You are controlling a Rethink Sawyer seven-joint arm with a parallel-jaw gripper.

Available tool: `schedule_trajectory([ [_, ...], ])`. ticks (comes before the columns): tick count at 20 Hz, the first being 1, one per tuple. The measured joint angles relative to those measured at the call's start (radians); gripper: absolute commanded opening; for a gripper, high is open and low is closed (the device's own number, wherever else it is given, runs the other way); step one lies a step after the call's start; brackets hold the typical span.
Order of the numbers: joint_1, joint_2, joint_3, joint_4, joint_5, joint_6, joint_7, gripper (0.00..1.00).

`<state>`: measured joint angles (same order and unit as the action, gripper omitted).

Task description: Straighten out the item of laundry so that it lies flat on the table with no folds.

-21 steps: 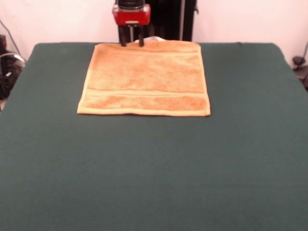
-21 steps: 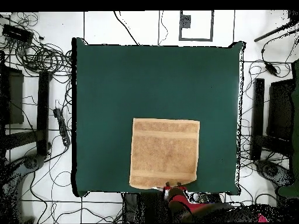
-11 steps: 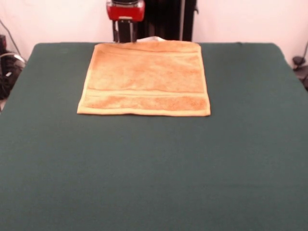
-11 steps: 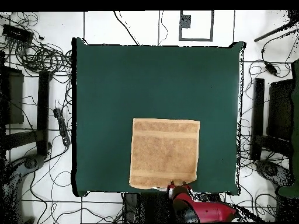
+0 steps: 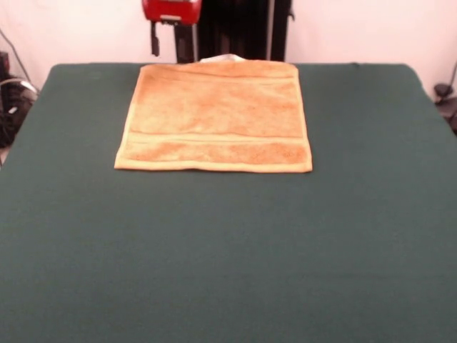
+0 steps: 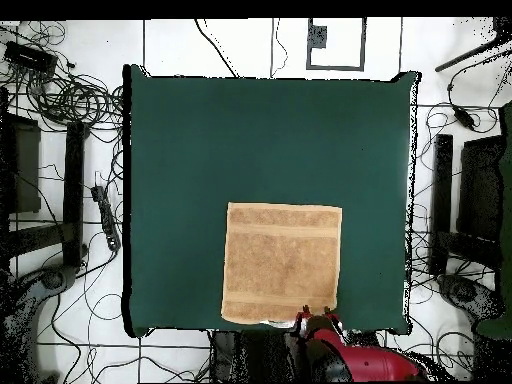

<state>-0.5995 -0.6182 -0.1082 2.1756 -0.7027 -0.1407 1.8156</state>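
One wide counter (image 5: 228, 250) covered in dark green felt-like cloth fills almost all of the front view, and in the overhead view it shows as a large green rectangle (image 6: 270, 150) set on a pale floor strewn with black cables (image 6: 60, 90). Most of its surface is bare.

Next in size, a golden-orange terry towel (image 5: 214, 118) lies spread flat and roughly square on the counter, hard against the edge where the arm stands. It looks smooth, with no fold across its face. A woven band (image 5: 214, 136) runs across it near the hem that lies farthest from the fingers; in the overhead view the towel (image 6: 282, 263) shows a second, fainter band near the hem closest to them. A small pale scrap, perhaps a label, peeks out at that closest hem (image 5: 227, 58).

Smaller again, the red and black gripper (image 5: 173, 46) hangs raised just beyond the towel's closest hem, off to one corner rather than at the middle, and touches no cloth. In the overhead view its red body (image 6: 320, 320) sits at the counter's edge, just outside the towel's corner.

Smallest, the fingers (image 5: 154, 41): two thin dark prongs stand clearly apart, spread fairly wide, with nothing held between them
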Motion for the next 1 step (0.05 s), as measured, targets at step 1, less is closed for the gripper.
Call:
schedule_trajectory([
  [1, -0.008, -0.008, 0.003, 0.0, 0.0, 0.004, 0.0, 1.0],
])
